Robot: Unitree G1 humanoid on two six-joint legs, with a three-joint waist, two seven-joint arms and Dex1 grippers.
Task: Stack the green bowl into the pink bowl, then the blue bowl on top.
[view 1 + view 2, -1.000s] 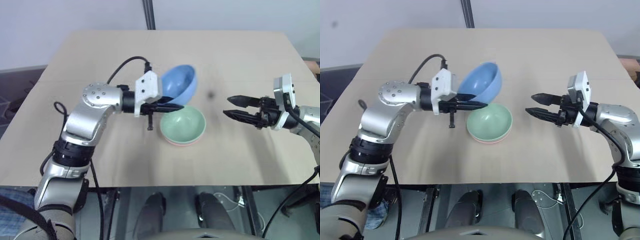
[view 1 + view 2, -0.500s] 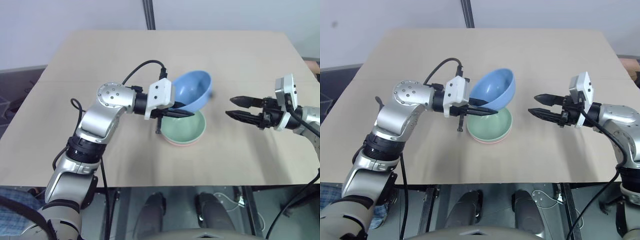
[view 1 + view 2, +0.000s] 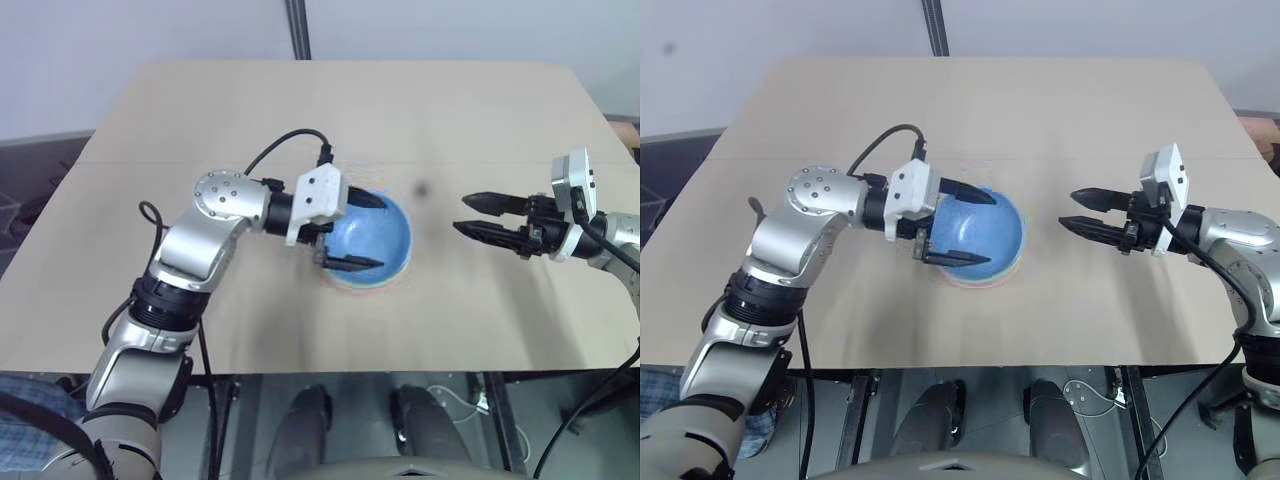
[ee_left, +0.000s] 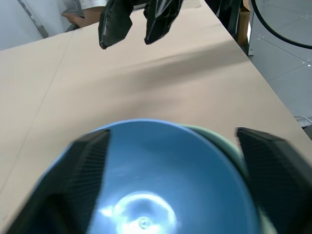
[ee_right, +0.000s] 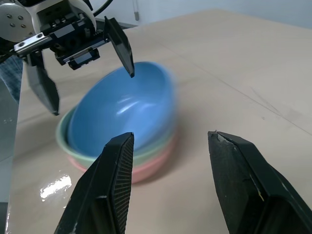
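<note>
The blue bowl (image 5: 122,114) sits in the green bowl (image 5: 66,141), which in turn sits in the pink bowl (image 5: 146,165), the stack standing near the middle of the bench (image 3: 480,300); the blue bowl appears slightly tilted in the right wrist view, so it may not be fully seated. The left tool (image 3: 352,232) has its two black fingers spread wide, one on either side of the blue bowl's rim, with nothing gripped. The right tool (image 3: 487,218) hovers above the bench well apart from the stack, to its right, with its fingers parted about midway and empty. All three bowls appear to be thin, smooth, rigid plastic, judged light in weight and unlikely to break, but glossy enough to slip under a weak pinch. The nested rims show as narrow bands of green and pink below the blue one, so the lower bowls offer little to hold. Should correction be needed, the soundest hold is judged to be a pinch across the wall of the blue bowl at the rim, one finger inside and one outside; a push from the side would likely slide the whole light stack along the bench. No brand, label or legible writing is found on the bowls, the bench or either tool.
</note>
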